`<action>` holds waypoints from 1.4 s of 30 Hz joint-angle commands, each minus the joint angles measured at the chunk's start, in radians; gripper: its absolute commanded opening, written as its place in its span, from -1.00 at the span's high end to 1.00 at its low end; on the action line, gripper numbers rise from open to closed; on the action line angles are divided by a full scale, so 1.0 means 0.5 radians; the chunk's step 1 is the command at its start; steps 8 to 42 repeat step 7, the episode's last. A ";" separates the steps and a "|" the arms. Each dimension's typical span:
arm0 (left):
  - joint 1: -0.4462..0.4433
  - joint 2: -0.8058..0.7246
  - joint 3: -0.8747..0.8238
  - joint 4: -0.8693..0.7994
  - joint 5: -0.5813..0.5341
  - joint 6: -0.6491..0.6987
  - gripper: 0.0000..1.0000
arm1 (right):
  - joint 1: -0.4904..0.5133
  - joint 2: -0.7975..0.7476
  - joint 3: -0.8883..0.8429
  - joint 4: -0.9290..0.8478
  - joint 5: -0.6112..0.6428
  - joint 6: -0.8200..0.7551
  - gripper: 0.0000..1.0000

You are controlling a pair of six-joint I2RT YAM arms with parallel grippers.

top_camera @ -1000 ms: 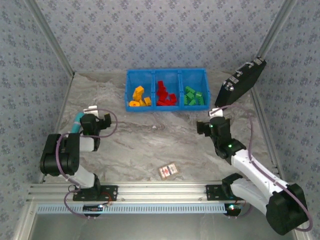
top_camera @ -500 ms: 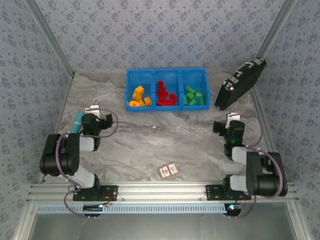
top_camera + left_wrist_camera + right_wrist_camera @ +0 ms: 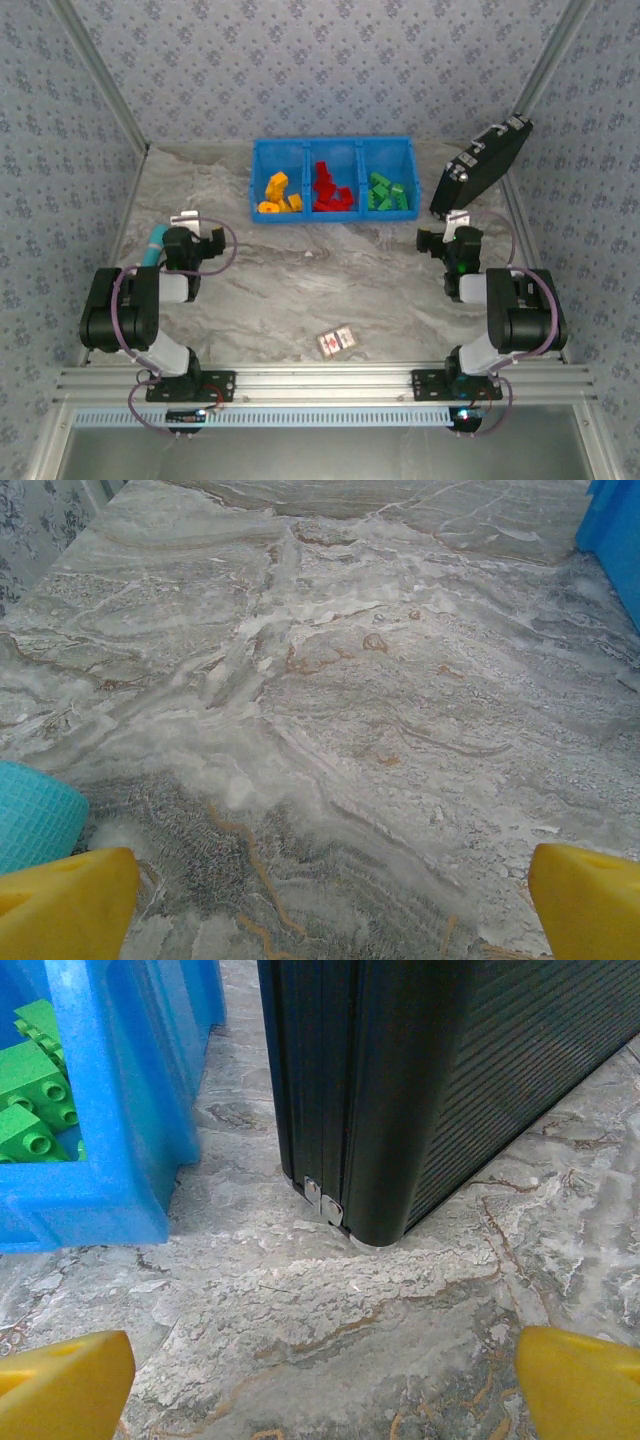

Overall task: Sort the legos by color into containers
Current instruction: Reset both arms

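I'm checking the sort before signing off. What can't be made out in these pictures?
Top view: how many legos lie in each compartment of the blue bin; they are piled and too small.
Top view: the print on the red-and-white card box; too small.
Right wrist view: the green bricks, cut by the left edge and the bin's wall; the black case, cut by the top edge.
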 commanded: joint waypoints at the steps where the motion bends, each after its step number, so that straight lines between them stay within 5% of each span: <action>1: -0.003 -0.018 0.044 0.008 0.051 0.014 -1.00 | -0.006 -0.008 0.025 0.014 -0.024 -0.028 -0.99; 42: 0.035 -0.021 0.035 0.019 0.128 -0.005 -1.00 | -0.004 -0.008 0.024 0.015 -0.021 -0.027 -0.99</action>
